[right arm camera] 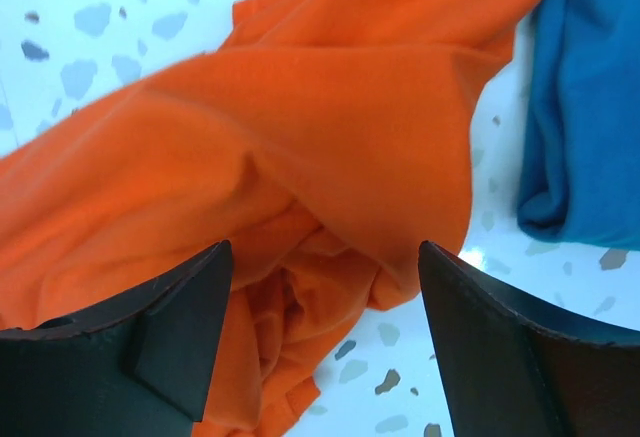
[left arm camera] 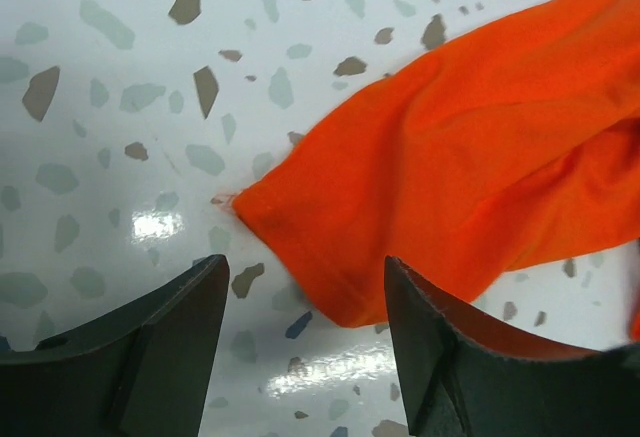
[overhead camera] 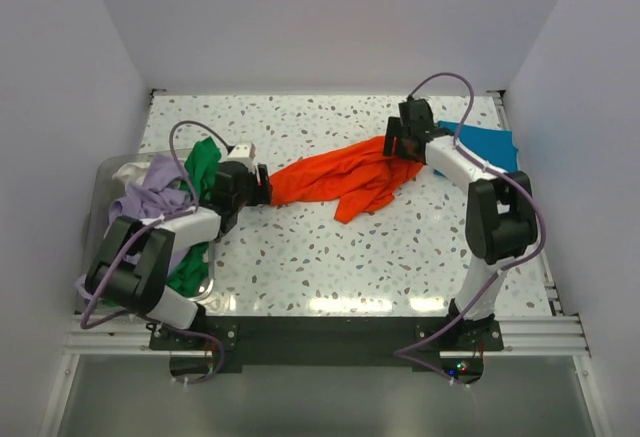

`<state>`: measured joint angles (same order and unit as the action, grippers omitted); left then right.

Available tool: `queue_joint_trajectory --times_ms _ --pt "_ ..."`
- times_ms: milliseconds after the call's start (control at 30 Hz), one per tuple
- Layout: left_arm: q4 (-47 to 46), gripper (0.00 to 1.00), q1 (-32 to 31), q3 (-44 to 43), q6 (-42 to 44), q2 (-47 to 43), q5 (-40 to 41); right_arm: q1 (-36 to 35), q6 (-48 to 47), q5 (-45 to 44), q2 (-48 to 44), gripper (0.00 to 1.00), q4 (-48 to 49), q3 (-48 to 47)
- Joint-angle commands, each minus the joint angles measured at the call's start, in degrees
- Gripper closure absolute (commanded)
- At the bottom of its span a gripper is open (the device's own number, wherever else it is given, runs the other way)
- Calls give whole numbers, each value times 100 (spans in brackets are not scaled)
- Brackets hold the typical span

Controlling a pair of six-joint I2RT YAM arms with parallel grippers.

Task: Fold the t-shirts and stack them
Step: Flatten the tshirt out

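On the table (overhead camera: 400,257) the orange t-shirt (overhead camera: 335,179) lies crumpled in the middle, its length running from left to far right. Only the overhead view shows the shirt heap (overhead camera: 150,197) at left; the right wrist view shows the teal t-shirt (right arm camera: 590,107) just beside orange folds. The left gripper (left arm camera: 300,347) and right gripper (right arm camera: 325,347) are spread above its ends, gripping nothing.

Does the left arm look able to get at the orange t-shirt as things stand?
Probably yes. The left gripper hangs with jaws open right at the hemmed end of the orange t-shirt, which lies on the table with nothing in between.
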<state>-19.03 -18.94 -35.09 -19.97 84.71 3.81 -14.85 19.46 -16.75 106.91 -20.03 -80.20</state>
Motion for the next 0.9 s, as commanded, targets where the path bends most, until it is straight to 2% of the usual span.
queue_joint_trajectory --times_ms 0,100,133,167,200,700,867 --pt "75 33 -13 -146 1 396 708 -62 14 426 -530 21 166 320" --pt "-39 37 -13 -279 37 660 927 -62 40 847 -812 21 324 619" --pt "-57 40 -13 -331 45 722 1024 -79 40 927 -882 21 377 690" --pt "-5 48 -13 -410 63 792 1225 -79 40 1007 -1005 21 395 760" --pt "4 50 -13 -515 98 932 1262 -79 31 1120 -1084 21 430 900" --pt "-92 48 13 -1087 63 1548 1183 -334 -30 1429 -1559 19 579 1279" --pt "-180 50 39 -1245 81 1785 692 -361 -31 1385 -1586 19 553 1349"
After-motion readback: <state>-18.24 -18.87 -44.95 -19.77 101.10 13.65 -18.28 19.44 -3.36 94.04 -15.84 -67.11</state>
